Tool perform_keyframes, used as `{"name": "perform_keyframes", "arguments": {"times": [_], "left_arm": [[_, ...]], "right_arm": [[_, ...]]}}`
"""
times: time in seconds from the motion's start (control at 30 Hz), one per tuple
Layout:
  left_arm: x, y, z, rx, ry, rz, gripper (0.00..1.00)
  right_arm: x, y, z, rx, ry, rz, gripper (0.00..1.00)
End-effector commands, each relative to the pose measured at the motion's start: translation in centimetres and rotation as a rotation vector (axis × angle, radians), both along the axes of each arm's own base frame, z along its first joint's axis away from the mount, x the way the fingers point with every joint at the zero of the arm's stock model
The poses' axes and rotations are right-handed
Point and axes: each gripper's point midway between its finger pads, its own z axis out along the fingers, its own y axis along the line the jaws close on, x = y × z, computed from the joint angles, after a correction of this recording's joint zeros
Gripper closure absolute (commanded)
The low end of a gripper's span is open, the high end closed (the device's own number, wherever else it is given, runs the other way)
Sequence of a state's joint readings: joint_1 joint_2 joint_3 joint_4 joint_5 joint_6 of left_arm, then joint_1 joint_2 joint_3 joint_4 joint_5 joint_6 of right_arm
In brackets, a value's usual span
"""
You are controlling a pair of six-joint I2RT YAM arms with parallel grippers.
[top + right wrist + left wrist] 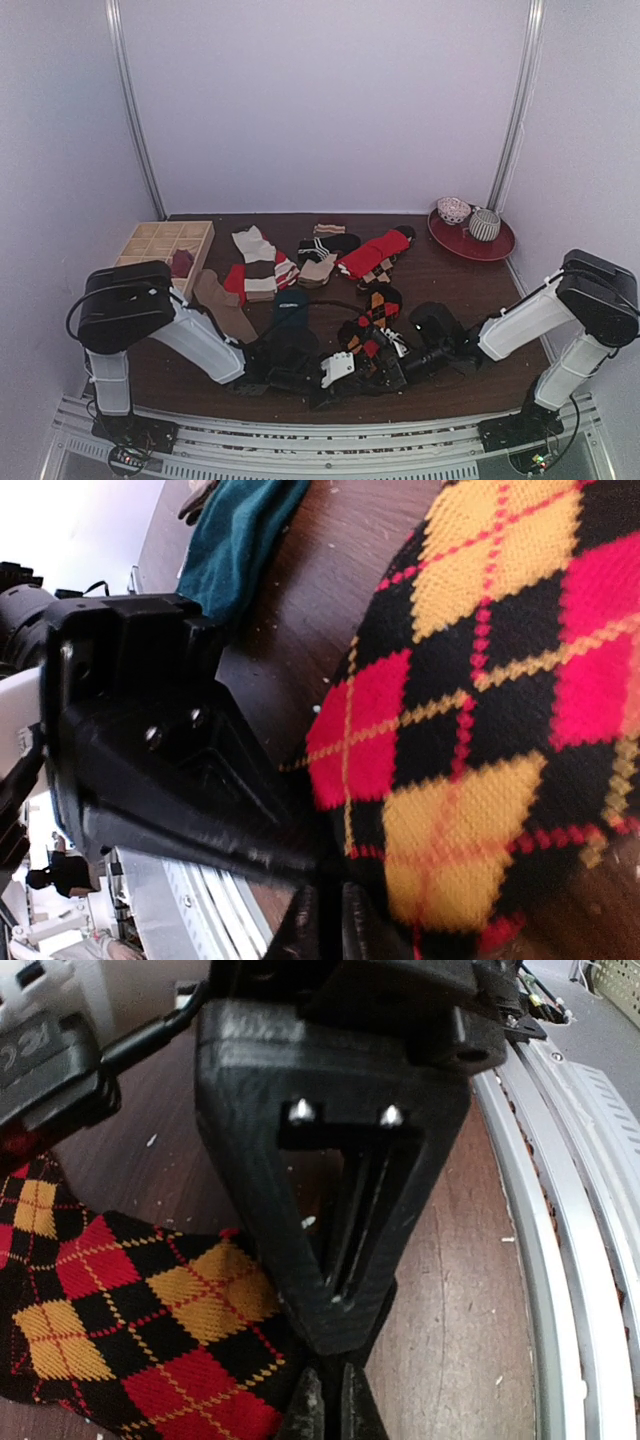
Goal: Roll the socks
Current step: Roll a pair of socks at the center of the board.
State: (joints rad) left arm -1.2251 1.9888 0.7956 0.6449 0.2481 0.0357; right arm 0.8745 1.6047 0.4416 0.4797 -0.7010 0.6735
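Both grippers crowd the argyle sock (130, 1330): left gripper (325, 1410) pinched closed at its edge, right gripper (328, 925) I can't make out. With a thin bite, fabric could slip out mid-roll.

High from near side, down onto dark wooden surface (455, 285); close behind left tool (328, 1408), right tool (323, 922), sharing black-red-yellow argyle sock (150, 1330).
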Motion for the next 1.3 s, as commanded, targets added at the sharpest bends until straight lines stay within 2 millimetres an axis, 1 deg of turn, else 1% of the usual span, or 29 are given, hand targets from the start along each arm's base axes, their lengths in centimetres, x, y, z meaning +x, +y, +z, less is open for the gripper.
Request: {"name": "perform_keyframes", "arguments": {"times": [0.0, 0.1, 0.2, 0.27, 0.33, 0.4, 0.43, 0.47, 0.53, 0.57, 0.67, 0.87, 0.97, 1.13, 1.27], "left_arm": [[0.1, 3.7, -2.4, 0.139, 0.082, 0.127, 1.00], [0.0, 5.7, -3.9, 0.211, 0.154, 0.209, 1.00], [-1.2, 6.7, -5.2, 0.265, 0.282, 0.227, 1.00], [-2.4, 6.7, -5.4, 0.269, 0.362, 0.208, 1.00], [-3.1, 6.8, -5.5, 0.272, 0.425, 0.198, 1.00], [-3.4, 7.0, -5.3, 0.269, 0.472, 0.197, 1.00], [-3.5, 7.1, -5.3, 0.271, 0.492, 0.197, 1.00], [-3.5, 7.3, -5.3, 0.272, 0.507, 0.199, 1.00], [-3.7, 7.7, -5.4, 0.274, 0.530, 0.196, 1.00], [-3.8, 7.9, -5.5, 0.279, 0.536, 0.198, 1.00], [-4.0, 8.5, -6.0, 0.299, 0.545, 0.198, 1.00], [-4.2, 8.8, -6.3, 0.310, 0.546, 0.197, 1.00], [-4.1, 8.9, -6.4, 0.312, 0.543, 0.198, 1.00], [-4.1, 9.0, -6.6, 0.320, 0.541, 0.202, 1.00], [-4.3, 9.2, -6.6, 0.322, 0.543, 0.193, 1.00]], "right_arm": [[1.2, -0.1, 2.5, 0.013, -0.128, 0.004, 0.84], [2.2, 0.0, 5.8, 0.079, -0.287, 0.001, 0.78], [2.8, -0.6, 8.8, 0.144, -0.515, 0.001, 0.71], [2.5, -0.9, 10.2, 0.179, -0.674, 0.015, 0.64], [1.7, -0.9, 11.1, 0.206, -0.828, 0.051, 0.58], [0.5, -0.6, 10.6, 0.189, -0.963, 0.123, 0.54], [0.0, -0.3, 10.1, 0.166, -1.011, 0.162, 0.53], [-0.7, 0.1, 8.9, 0.123, -1.042, 0.214, 0.52], [-1.5, 0.8, 7.5, 0.072, -1.087, 0.296, 0.50], [-1.8, 1.1, 7.0, 0.061, -1.105, 0.326, 0.50], [-2.5, 1.8, 6.3, 0.073, -1.154, 0.378, 0.49], [-3.4, 3.3, 3.8, -0.002, -1.160, 0.538, 0.49], [-4.0, 3.9, 3.0, -0.018, -1.163, 0.585, 0.49], [-3.5, 3.7, 0.9, -0.101, -1.132, 0.597, 0.49], [-3.3, 3.0, 0.1, -0.124, -1.117, 0.567, 0.48]]}}
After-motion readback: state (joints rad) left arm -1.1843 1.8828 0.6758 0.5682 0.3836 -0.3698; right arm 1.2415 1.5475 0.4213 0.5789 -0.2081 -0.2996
